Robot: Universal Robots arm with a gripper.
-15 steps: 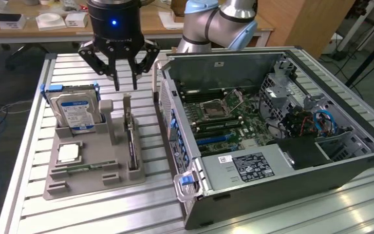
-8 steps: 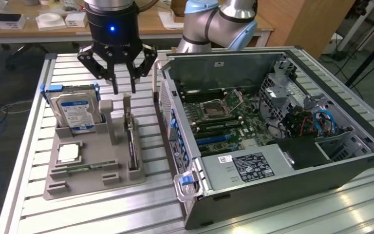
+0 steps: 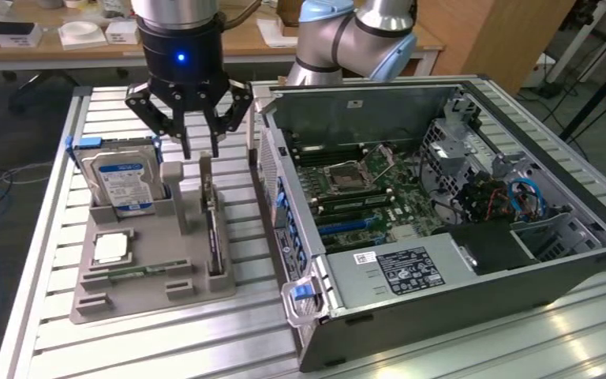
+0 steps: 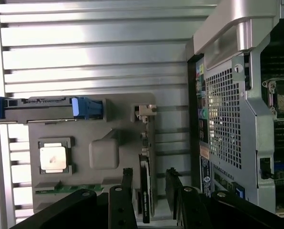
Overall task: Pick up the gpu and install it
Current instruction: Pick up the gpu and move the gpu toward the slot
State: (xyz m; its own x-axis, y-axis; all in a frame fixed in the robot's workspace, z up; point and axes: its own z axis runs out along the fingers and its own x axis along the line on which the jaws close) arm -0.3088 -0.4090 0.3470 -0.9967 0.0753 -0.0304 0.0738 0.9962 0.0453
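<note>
The gpu (image 3: 211,233) is a thin dark card standing on its edge in a slot of the grey holder tray (image 3: 124,304), its silver bracket (image 3: 205,170) at the far end. My gripper (image 3: 200,148) hangs just above that bracket end, open, holding nothing. In the wrist view the dark fingers (image 4: 126,179) stand on either side of the gpu (image 4: 144,195), apart from it, and the gripper (image 4: 149,175) is lined up over the card's edge.
The tray also holds an upright hard drive (image 3: 122,183) with blue rails, a processor chip (image 3: 111,249) and a green memory stick (image 3: 135,272). An open computer case (image 3: 440,221) with its motherboard exposed lies to the exterior view's right on the slatted metal table (image 3: 177,347).
</note>
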